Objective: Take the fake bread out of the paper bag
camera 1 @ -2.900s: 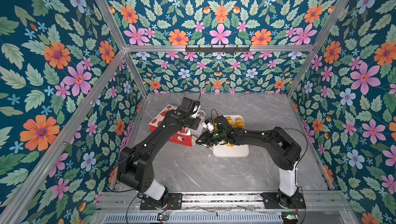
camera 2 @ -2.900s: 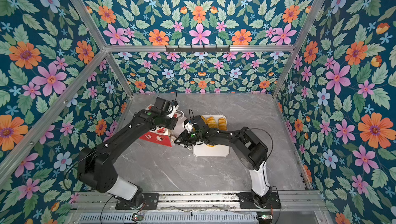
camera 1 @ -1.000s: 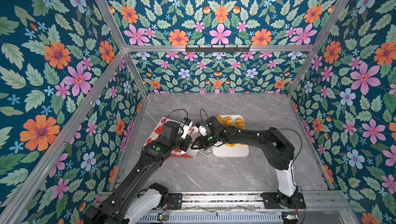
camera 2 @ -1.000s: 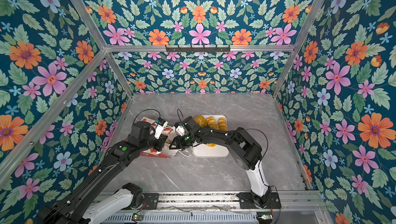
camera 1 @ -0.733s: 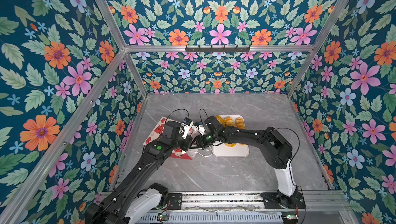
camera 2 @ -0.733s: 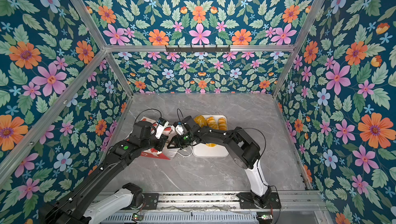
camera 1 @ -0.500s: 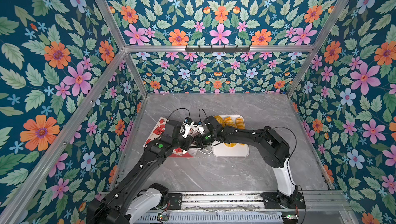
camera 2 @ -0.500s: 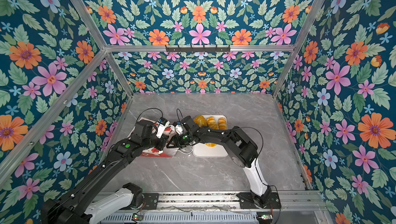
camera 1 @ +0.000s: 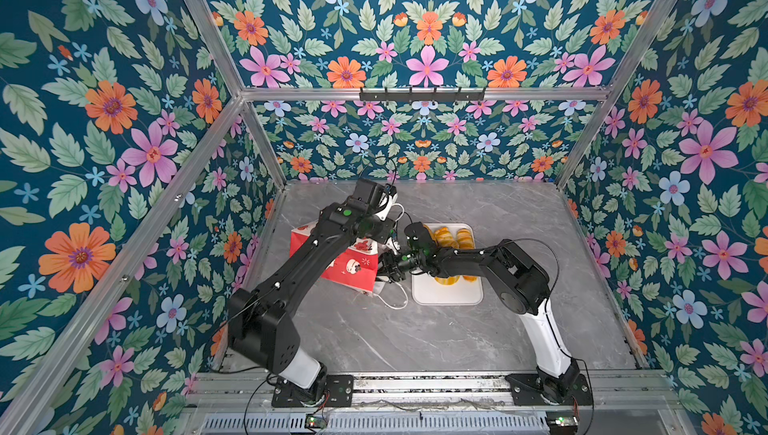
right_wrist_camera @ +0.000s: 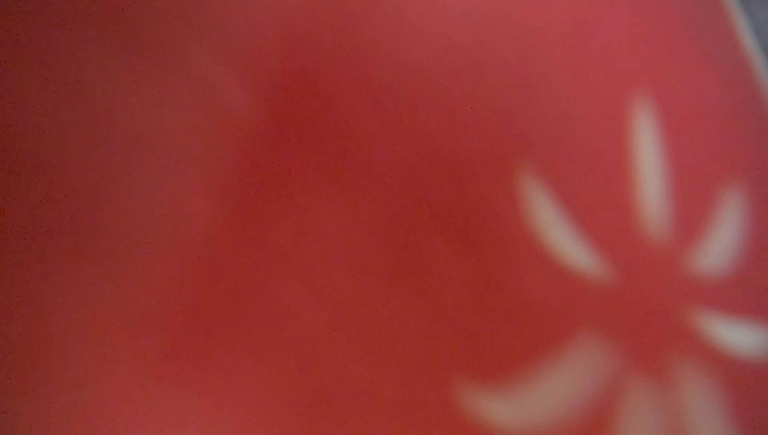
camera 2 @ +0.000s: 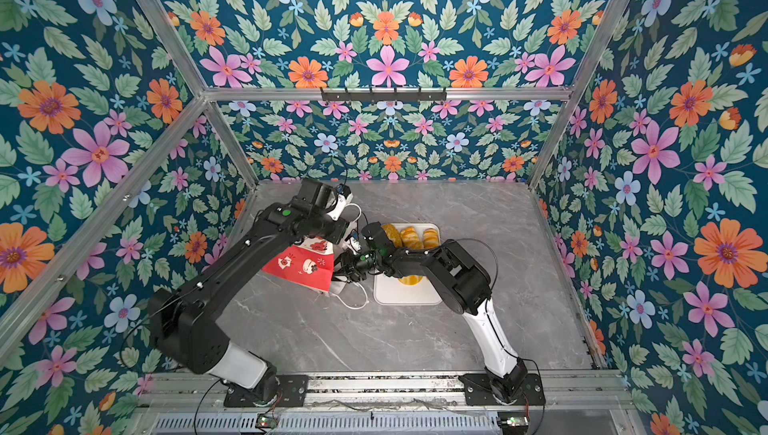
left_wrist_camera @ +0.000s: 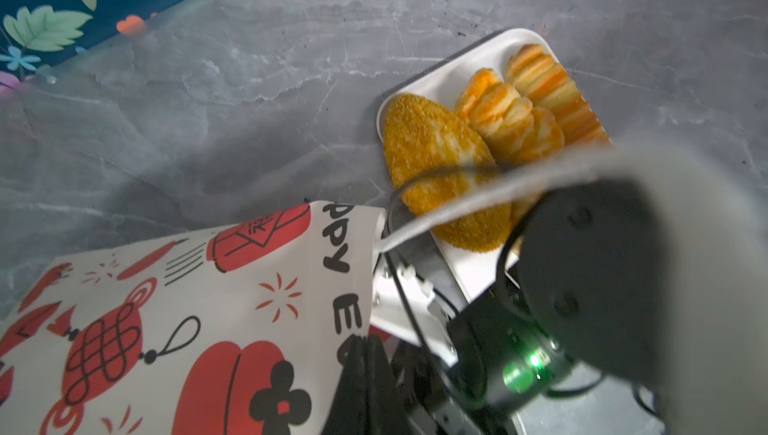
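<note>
The paper bag (camera 1: 347, 264) sits tilted on the left half of the table (camera 1: 374, 341), at 9 o'clock from the tray (camera 1: 446, 298) and just beside it, its mouth turned toward 3 o'clock. The left arm (camera 1: 307, 262) reaches over the bag. In the left wrist view the left fingers (left_wrist_camera: 365, 374) are closed tight on the bag's rim, beside black lettering on its white panel.

The right fingers (camera 1: 390, 271) are at the bag's mouth. They are part open; whether they are gripping anything I cannot tell, since the right wrist view is only blurred red paper with white marks.

The bread (camera 1: 449, 237) lies on the tray. Three pieces sit side by side at its 12 o'clock end: a seeded oval loaf (left_wrist_camera: 436, 162), a twist (left_wrist_camera: 511, 121) and a ridged loaf (left_wrist_camera: 548, 83). Another orange piece (camera 1: 446, 280) shows under the right arm (camera 1: 478, 256), near the tray's middle. A white cord handle (camera 1: 395, 300) loops on the table at 6 o'clock from the bag's mouth. The bag's inside is hidden.
</note>
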You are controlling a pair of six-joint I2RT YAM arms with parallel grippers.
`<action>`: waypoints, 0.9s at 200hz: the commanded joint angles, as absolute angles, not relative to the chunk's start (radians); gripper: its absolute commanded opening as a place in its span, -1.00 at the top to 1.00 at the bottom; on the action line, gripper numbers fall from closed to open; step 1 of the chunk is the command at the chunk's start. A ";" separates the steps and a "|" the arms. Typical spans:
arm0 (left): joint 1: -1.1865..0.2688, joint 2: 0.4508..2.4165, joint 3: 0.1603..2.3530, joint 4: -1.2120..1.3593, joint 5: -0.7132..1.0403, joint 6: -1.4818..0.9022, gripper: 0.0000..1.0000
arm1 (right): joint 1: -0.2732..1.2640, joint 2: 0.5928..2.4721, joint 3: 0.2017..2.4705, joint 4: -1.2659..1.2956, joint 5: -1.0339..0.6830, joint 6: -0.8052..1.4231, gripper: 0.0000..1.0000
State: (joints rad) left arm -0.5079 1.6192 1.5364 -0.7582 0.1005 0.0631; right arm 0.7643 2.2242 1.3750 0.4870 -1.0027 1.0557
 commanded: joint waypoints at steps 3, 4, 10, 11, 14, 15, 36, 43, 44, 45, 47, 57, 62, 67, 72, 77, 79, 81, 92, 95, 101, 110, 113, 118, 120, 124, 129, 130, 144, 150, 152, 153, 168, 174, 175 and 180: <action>-0.509 1.714 1.662 -0.878 0.086 0.095 1.00 | 0.765 2.196 1.372 0.544 -1.044 1.068 0.13; -0.509 1.717 1.666 -0.879 0.086 0.094 1.00 | 0.765 2.195 1.373 0.542 -1.044 1.067 0.13; -0.509 1.735 1.684 -0.887 0.094 0.094 1.00 | 0.765 2.188 1.370 0.529 -1.036 1.056 0.13; -0.509 1.738 1.687 -0.889 0.095 0.094 1.00 | 0.765 2.185 1.371 0.527 -1.036 1.054 0.13; -0.509 1.747 1.697 -0.894 0.101 0.096 1.00 | 0.765 2.181 1.370 0.518 -1.033 1.048 0.13; -0.509 1.749 1.699 -0.896 0.103 0.096 1.00 | 0.765 2.181 1.369 0.515 -1.033 1.046 0.13; -0.509 1.790 1.725 -0.928 0.117 0.090 1.00 | 0.765 2.162 1.364 0.471 -1.016 1.014 0.13; -0.509 1.804 1.736 -0.947 0.115 0.095 1.00 | 0.765 2.160 1.362 0.470 -1.015 1.016 0.13; -0.509 1.806 1.737 -0.949 0.114 0.095 1.00 | 0.765 2.160 1.362 0.470 -1.014 1.017 0.13; -0.509 1.808 1.738 -0.952 0.113 0.095 1.00 | 0.765 2.160 1.361 0.470 -1.014 1.017 0.13; -0.509 1.812 1.741 -0.957 0.109 0.095 1.00 | 0.765 2.160 1.361 0.469 -1.015 1.017 0.13; -0.509 1.819 1.745 -0.969 0.091 0.095 1.00 | 0.765 2.154 1.355 0.467 -1.010 1.014 0.13; -0.508 1.816 1.741 -0.969 0.090 0.094 1.00 | 0.764 2.151 1.353 0.463 -1.007 1.011 0.13; -0.509 1.810 1.735 -0.969 0.093 0.093 1.00 | 0.764 2.148 1.350 0.450 -0.999 1.000 0.13; -0.509 1.801 1.725 -0.965 0.093 0.091 1.00 | 0.764 2.141 1.349 0.433 -0.990 0.984 0.13; -0.509 1.788 1.712 -0.955 0.093 0.088 1.00 | 0.764 2.135 1.349 0.404 -0.979 0.966 0.13; -0.509 1.783 1.707 -0.949 0.092 0.086 1.00 | 0.765 2.131 1.347 0.392 -0.972 0.958 0.13; -0.509 1.775 1.699 -0.944 0.091 0.086 1.00 | 0.764 2.128 1.347 0.381 -0.966 0.950 0.13; -0.509 1.734 1.656 -0.903 0.097 0.085 1.00 | 0.764 2.109 1.344 0.321 -0.933 0.905 0.13; -0.509 1.720 1.642 -0.888 0.101 0.084 1.00 | 0.764 2.103 1.343 0.304 -0.923 0.893 0.13; -0.509 1.689 1.606 -0.856 0.105 0.083 1.00 | 0.764 2.092 1.343 0.269 -0.903 0.871 0.13; -0.509 1.641 1.552 -0.789 0.113 0.086 1.00 | 0.765 2.077 1.342 0.222 -0.877 0.839 0.13; -0.509 1.624 1.537 -0.776 0.116 0.086 1.00 | 0.764 2.072 1.343 0.211 -0.869 0.831 0.13; -0.508 1.595 1.502 -0.749 0.119 0.089 1.00 | 0.765 2.063 1.342 0.188 -0.862 0.817 0.13; -0.509 1.583 1.486 -0.736 0.118 0.089 1.00 | 0.764 2.062 1.343 0.178 -0.857 0.811 0.13; -0.510 1.559 1.462 -0.712 0.115 0.094 1.00 | 0.763 2.055 1.343 0.163 -0.845 0.802 0.14; -0.509 1.531 1.425 -0.688 0.117 0.100 1.00 | 0.765 2.047 1.343 0.141 -0.834 0.790 0.14; -0.509 1.525 1.416 -0.683 0.118 0.100 1.00 | 0.764 2.045 1.343 0.139 -0.832 0.787 0.14; -0.510 1.443 1.320 -0.621 0.123 0.113 1.00 | 0.765 2.025 1.341 0.092 -0.803 0.757 0.14; -0.509 1.409 1.281 -0.601 0.127 0.114 1.00 | 0.765 2.015 1.341 0.075 -0.790 0.746 0.14; -0.509 1.398 1.269 -0.595 0.129 0.115 1.00 | 0.764 2.013 1.341 0.067 -0.787 0.742 0.14; -0.509 1.393 1.264 -0.591 0.131 0.116 1.00 | 0.764 2.011 1.342 0.066 -0.784 0.741 0.14; -0.508 1.315 1.182 -0.552 0.142 0.116 1.00 | 0.765 1.994 1.347 0.006 -0.751 0.709 0.14; -0.509 1.286 1.153 -0.538 0.144 0.116 1.00 | 0.765 1.987 1.350 -0.013 -0.737 0.698 0.14; -0.509 1.281 1.148 -0.537 0.144 0.116 1.00 | 0.765 1.987 1.351 -0.017 -0.734 0.696 0.14; -0.510 1.257 1.125 -0.526 0.146 0.117 1.00 | 0.765 1.982 1.354 -0.035 -0.724 0.687 0.14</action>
